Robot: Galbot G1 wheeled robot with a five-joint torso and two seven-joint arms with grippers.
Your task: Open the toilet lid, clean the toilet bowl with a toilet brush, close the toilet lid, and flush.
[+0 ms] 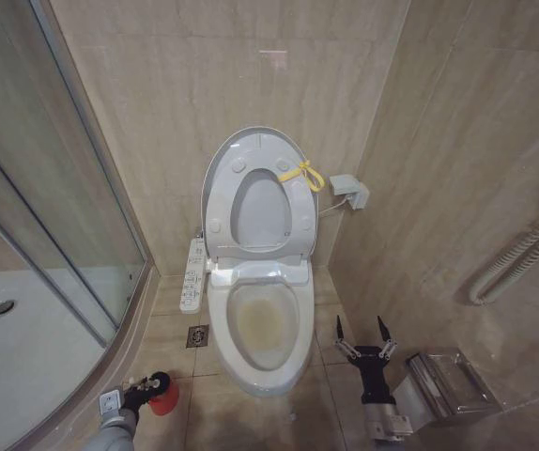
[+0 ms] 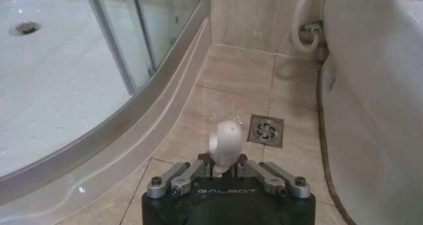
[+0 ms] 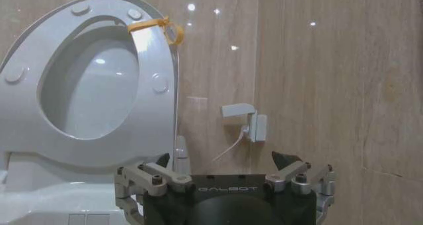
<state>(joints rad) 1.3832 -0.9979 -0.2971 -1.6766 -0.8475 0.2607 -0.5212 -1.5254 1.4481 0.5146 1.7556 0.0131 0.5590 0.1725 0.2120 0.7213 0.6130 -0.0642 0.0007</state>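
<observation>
Two grippers sit low over your tiled floor [image 1: 251, 423]. Your left gripper [image 2: 225, 171] clamps the toilet brush [image 2: 225, 140] handle near the shower tray [image 2: 46, 86]; your right gripper [image 1: 364, 335] gapes wide, empty, right of the toilet bowl [image 1: 262, 324], toilet lid [image 1: 251, 155] raised.

Only readable text I can spot is "GALBOT", printed in pale letters on the black body of the left gripper [image 2: 226, 171] at bottom center of the left wrist view, and same word on the right gripper [image 3: 225, 161], bottom center there too.
</observation>
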